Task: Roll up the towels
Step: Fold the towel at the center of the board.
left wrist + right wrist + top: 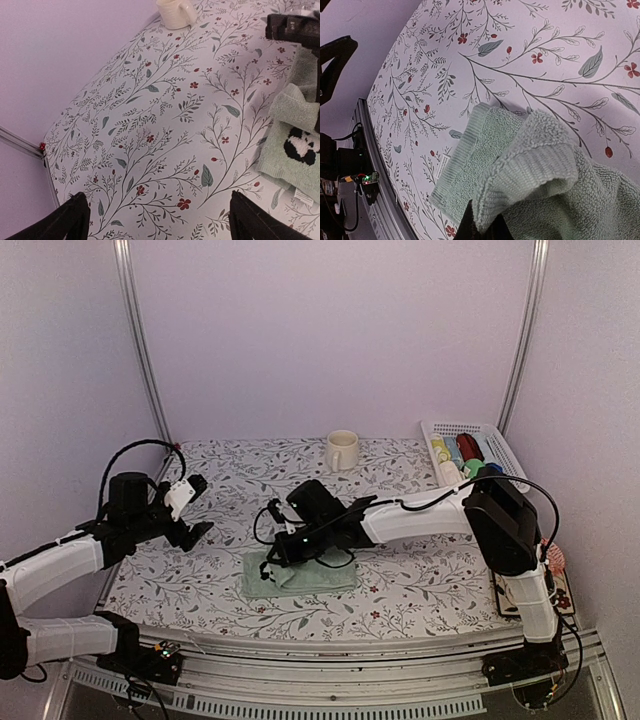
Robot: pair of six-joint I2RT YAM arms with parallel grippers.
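A pale sage green towel lies on the flowered table near the front middle. My right gripper is shut on a fold of the towel's upper layer, which is lifted over the flat left end. A black fingertip shows under the fold. In the left wrist view the towel shows a black and white panda mark. My left gripper is open and empty, held above the table left of the towel. The cream towel looks to be rolled up in the white basket.
A cream mug stands at the back middle, also in the left wrist view. A white basket with coloured items sits at the back right. The table's metal front edge runs close to the towel.
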